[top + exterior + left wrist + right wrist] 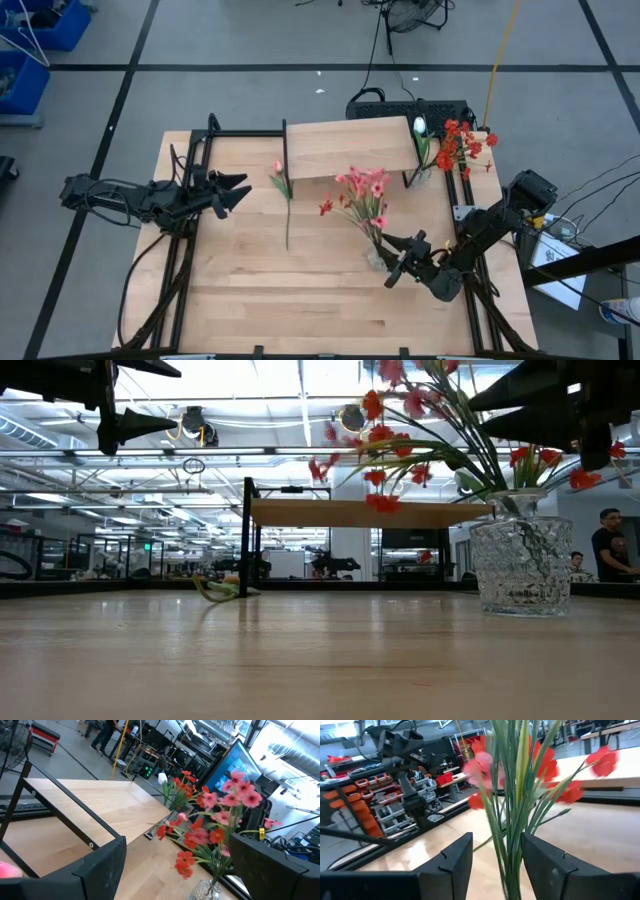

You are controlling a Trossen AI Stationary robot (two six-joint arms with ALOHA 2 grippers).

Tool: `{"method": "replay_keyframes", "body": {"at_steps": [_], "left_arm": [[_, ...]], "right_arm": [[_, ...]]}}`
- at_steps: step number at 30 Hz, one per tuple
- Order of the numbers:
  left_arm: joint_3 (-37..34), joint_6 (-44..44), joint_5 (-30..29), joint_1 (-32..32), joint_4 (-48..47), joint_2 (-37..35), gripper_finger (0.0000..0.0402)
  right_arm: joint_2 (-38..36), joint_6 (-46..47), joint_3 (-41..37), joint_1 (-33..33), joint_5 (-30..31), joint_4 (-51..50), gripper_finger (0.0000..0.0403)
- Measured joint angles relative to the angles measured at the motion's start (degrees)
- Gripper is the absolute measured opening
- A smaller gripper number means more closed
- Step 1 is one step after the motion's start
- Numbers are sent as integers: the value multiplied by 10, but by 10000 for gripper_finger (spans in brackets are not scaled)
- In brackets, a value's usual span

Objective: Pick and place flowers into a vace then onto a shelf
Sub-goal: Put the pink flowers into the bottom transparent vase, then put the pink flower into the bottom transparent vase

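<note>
while the glass vase (pixel 377 258) is already holding a pink and red spray (pixel 362 196) on the table (pixel 250 290), the right pincer (pixel 396 262) is straddling those stems part-open, the left pincer (pixel 238 192) is hanging wide and empty, and a pink bud (pixel 280 178), the far-corner flowers (pixel 452 145) and the bare shelf (pixel 350 148) are waiting.

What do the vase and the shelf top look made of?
The vase looks like clear cut glass or moulded plastic: see-through, faceted, stems visible inside. The shelf top looks like pale, matte wood with faint grain, on thin black legs that are probably metal.
</note>
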Motion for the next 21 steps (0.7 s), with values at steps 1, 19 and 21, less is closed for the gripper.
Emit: {"method": "replay_keyframes", "body": {"at_steps": [1, 19, 21], "left_arm": [[0, 0, 0, 0, 0, 0, 351], [0, -43, 2, 0, 8, 0, 351], [0, -41, 3, 0, 17, 0, 351]], "right_arm": [[0, 5, 0, 7, 4, -1, 160], [-11, -303, 100, 30, 28, 317, 147], [-22, -320, 114, 23, 27, 317, 144]]}}
